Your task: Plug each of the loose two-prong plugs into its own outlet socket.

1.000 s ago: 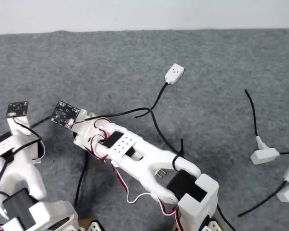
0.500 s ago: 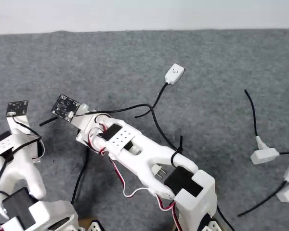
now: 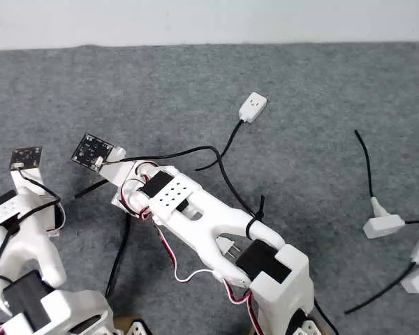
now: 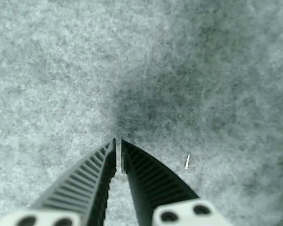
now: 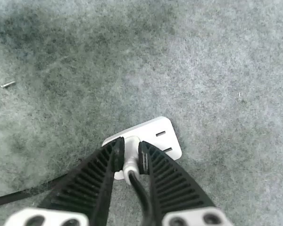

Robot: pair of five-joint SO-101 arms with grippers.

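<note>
Plug (image 5: 156, 135) I judged light, hard plastic on limp cord (image 5: 136, 184); right gripper (image 5: 130, 147) was clamped on its neck, the sound hold. Left gripper (image 4: 118, 144), off at 9 o'clock, had jaws together, empty.

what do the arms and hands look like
The left arm and right arm are chunky white plastic with black motor blocks; red, white and black wires loop along the right one. Each wrist carries a small square black board. The left hand and right hand have two dark ribbed fingers tapering to points, on white mounts.
</note>
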